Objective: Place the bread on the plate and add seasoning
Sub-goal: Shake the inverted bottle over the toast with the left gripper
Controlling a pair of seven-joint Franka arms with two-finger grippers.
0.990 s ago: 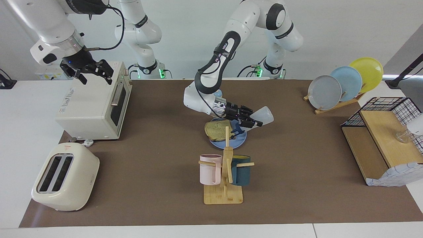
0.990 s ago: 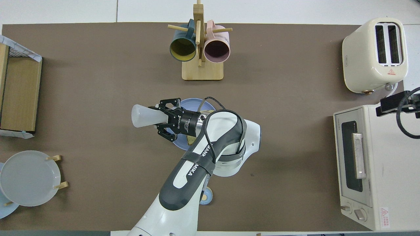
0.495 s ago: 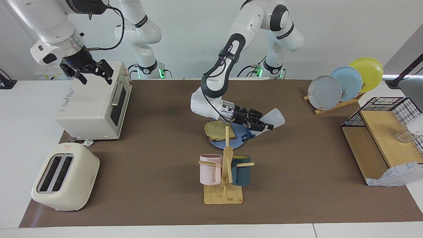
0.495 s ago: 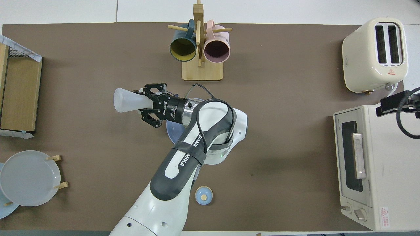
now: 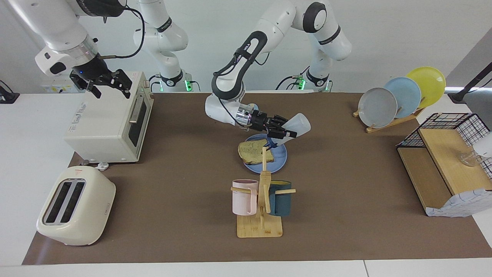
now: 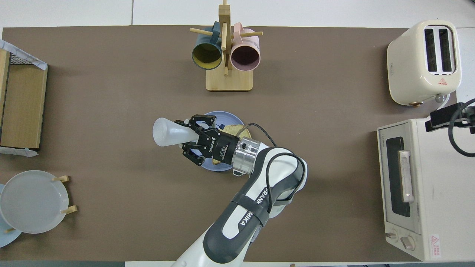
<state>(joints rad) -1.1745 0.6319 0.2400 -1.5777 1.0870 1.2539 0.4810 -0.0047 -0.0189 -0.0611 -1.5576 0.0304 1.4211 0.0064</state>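
Left gripper (image 5: 283, 131) clamped on tilted seasoning (image 5: 295, 125) over plate (image 5: 280, 159); right gripper (image 5: 108, 84) apart, waiting; best shaken cap-down above bread (image 5: 253, 151).

"FRANKA" lettering, partly hidden by a strap, runs along the left arm's dark forearm (image 6: 249, 218), and the black body of its tool (image 6: 196, 139) carries what looks like "ROBOTIQ". A red warning triangle marks the cream toaster (image 6: 424, 61); other labels are unreadable.

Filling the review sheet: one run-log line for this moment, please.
left tool: shut on seasoning bottle, tipped cap-down over plate | bread: on plate | right tool: open, waiting over toaster oven
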